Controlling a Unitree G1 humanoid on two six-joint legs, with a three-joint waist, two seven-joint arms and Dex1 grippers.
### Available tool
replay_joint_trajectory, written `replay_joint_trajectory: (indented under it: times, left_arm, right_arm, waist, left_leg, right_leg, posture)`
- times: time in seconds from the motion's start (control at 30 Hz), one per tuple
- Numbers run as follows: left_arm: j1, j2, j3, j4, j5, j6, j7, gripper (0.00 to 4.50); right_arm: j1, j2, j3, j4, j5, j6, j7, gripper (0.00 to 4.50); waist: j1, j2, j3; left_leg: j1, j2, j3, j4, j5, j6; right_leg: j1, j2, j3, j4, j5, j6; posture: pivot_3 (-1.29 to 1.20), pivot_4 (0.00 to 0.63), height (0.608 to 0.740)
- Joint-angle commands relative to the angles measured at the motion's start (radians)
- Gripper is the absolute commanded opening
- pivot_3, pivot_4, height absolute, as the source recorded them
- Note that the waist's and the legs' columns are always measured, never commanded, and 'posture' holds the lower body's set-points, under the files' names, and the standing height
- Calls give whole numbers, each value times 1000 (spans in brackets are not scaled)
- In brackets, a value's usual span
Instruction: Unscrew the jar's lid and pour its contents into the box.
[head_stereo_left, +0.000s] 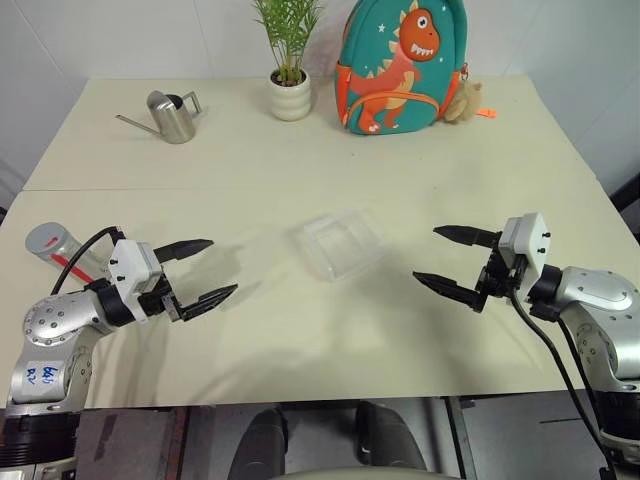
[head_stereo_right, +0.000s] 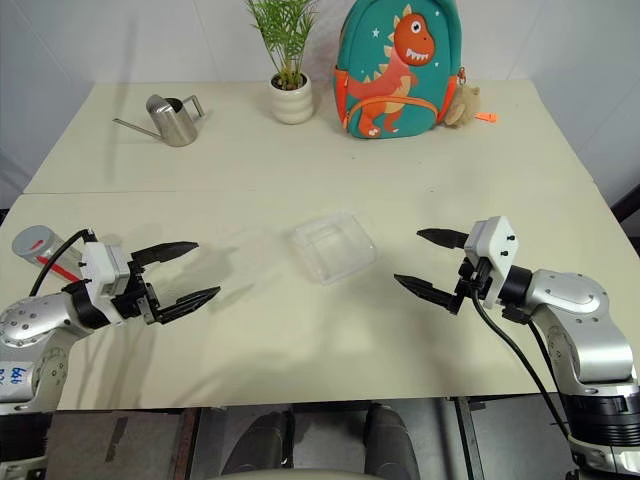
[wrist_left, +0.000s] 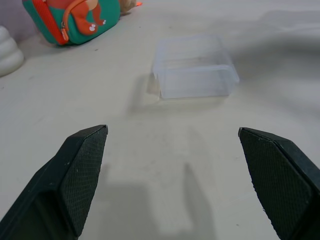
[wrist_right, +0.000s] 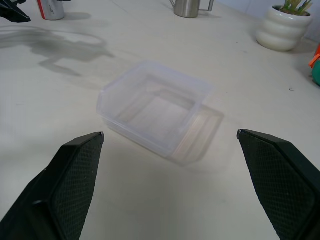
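Clear plastic box (head_stereo_left: 341, 244) sits near the middle of the cream table (head_stereo_left: 300, 150), turned a bit diagonal, nothing touching it. It looks empty from the right wrist view, though I can't rule out something tiny in there.

The left gripper (head_stereo_left: 200, 270) hovers over the table to the box's left with its two black fingers spread wide, holding nothing. The right gripper (head_stereo_left: 455, 260) mirrors it on the other side, fingers just as far apart and also empty. Both point inward toward the box but stay well apart from it.

The jar (head_stereo_left: 58, 250) stands upright at the table's left edge, just behind the left arm, partly hidden by the arm and its black cable. You can see the red streak down its side and the grey lid (head_stereo_left: 44, 238) on top, with a small red mark on it. Can't make out the contents from here.

Along the far side of the table: a steel watering can (head_stereo_left: 172, 116) on the left, a potted plant (head_stereo_left: 289, 60) in a ribbed white pot in the middle, and a teal dinosaur backpack (head_stereo_left: 402, 65) just beside it on the right.
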Motion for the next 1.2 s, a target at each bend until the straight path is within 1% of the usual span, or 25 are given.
replay_joint_trajectory:
  times: [0.03, 0.17, 0.23, 0.37, 0.43, 0.53, 0.63, 0.67, 0.83, 0.97, 1.03, 1.2]
  left_arm:
    - [34, -3, 50, -46, 2, -16, 33, 4457]
    - [130, -42, 108, -93, 14, -30, 113, 4457]
    - [209, -91, 155, -114, 35, -51, 181, 4457]
    - [328, -235, 244, -154, 77, -75, 375, 4457]
    - [376, -318, 265, -185, 98, -78, 472, 4457]
    - [383, -455, 315, -200, 146, -77, 687, 4457]
    - [346, -542, 371, -186, 202, -95, 877, 4457]
    - [328, -557, 378, -174, 214, -106, 916, 4457]
    - [213, -553, 366, -113, 314, -124, 1071, 4457]
    - [115, -532, 371, -34, 322, -115, 1138, 4457]
    - [73, -515, 361, 7, 324, -118, 1144, 4457]
    - [20, -472, 312, 77, 323, -139, 1101, 4457]
  right_arm:
    - [-42, 10, -3, 26, 4, -30, 13, 4500]
    - [-94, 28, 31, 83, -6, -54, 48, 4500]
    - [-143, 52, 62, 118, -15, -66, 63, 4500]
    - [-236, 105, 121, 149, -17, -64, 89, 4500]
    - [-274, 135, 156, 150, -21, -56, 98, 4500]
    - [-342, 182, 211, 173, -60, -32, 69, 4500]
    - [-387, 239, 236, 164, -51, 9, 36, 4500]
    - [-394, 254, 245, 155, -50, 19, 32, 4500]
    - [-409, 301, 282, 117, -57, 60, 10, 4500]
    - [-426, 325, 306, 115, -71, 83, -4, 4500]
    - [-434, 332, 312, 113, -70, 92, -6, 4500]
    - [-439, 353, 316, 91, -64, 113, -20, 4500]
  waist:
    - [0, 0, 0]
    - [-2, 0, 0]
    - [-2, 0, 0]
    - [-1, 0, 0]
    - [0, 0, 0]
    - [2, 0, 0]
    - [7, -2, -1]
    - [9, -2, -1]
    - [21, -2, -1]
    - [22, -3, -2]
    - [22, -3, -2]
    - [22, -3, -2]
  left_leg:
    - [0, 0, 0, 0, 0, 0]
    - [0, 2, 1, 0, -1, 0]
    - [0, 3, 2, 0, -1, 0]
    - [2, 8, 7, 0, -3, 0]
    - [2, 9, 7, 1, -3, -1]
    - [2, 9, 8, 3, -3, -1]
    - [2, 9, 7, 4, -3, -1]
    - [2, 9, 7, 4, -3, -1]
    - [2, 9, 8, 5, -3, -1]
    - [2, 9, 8, 5, -3, -1]
    - [1, 9, 8, 4, -3, -1]
    - [-1, 9, 8, 4, -3, -1]
  right_leg:
    - [0, 0, 0, 0, 0, 0]
    - [0, 2, 1, -1, 1, -1]
    - [0, 4, 1, -1, 1, -1]
    - [-1, 7, 3, -1, 1, -3]
    - [-1, 8, 3, -1, 1, -4]
    - [-1, 8, 3, -1, 2, -4]
    - [-1, 9, 3, 0, 3, -5]
    - [-1, 9, 3, 0, 3, -5]
    - [-1, 9, 3, 0, 5, -6]
    - [-1, 9, 3, -1, 5, -5]
    - [-3, 9, 3, 0, 5, -5]
    - [-5, 9, 3, 0, 5, -5]
  posture:
    - [0, 150, 740]
    - [0, 150, 740]
    - [0, 150, 740]
    - [0, 150, 740]
    - [0, 150, 740]
    - [0, 150, 740]
    - [0, 150, 740]
    - [0, 150, 740]
    - [0, 150, 740]
    - [0, 150, 740]
    - [0, 150, 740]
    - [0, 150, 740]
